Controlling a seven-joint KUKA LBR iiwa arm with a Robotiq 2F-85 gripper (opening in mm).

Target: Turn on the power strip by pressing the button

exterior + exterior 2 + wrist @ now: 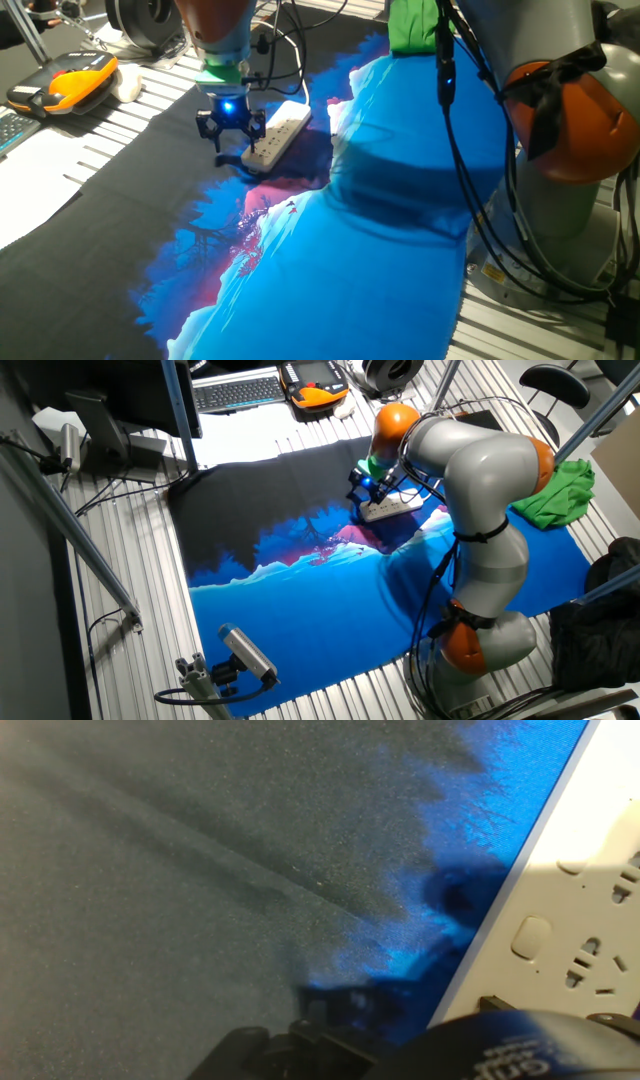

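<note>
The white power strip (280, 133) lies diagonally on the black and blue cloth (380, 230), with its cable running off from the far end. My gripper (234, 140) hangs low just left of the strip's near end, a blue light glowing on the hand. The other fixed view shows the gripper (365, 488) over the left end of the strip (394, 508). The hand view shows the strip's edge (570, 910) at the right, with a rounded square button (531, 937) beside the sockets. Dark parts of the hand fill that view's bottom edge. One fixed view shows the fingertip gap.
An orange and black handset (68, 83) and papers lie at the table's left. A green cloth (415, 25) lies at the far side. Black cables (470, 150) hang along the arm. A keyboard (240, 392) and a small camera on a stand (245, 650) sit off the cloth.
</note>
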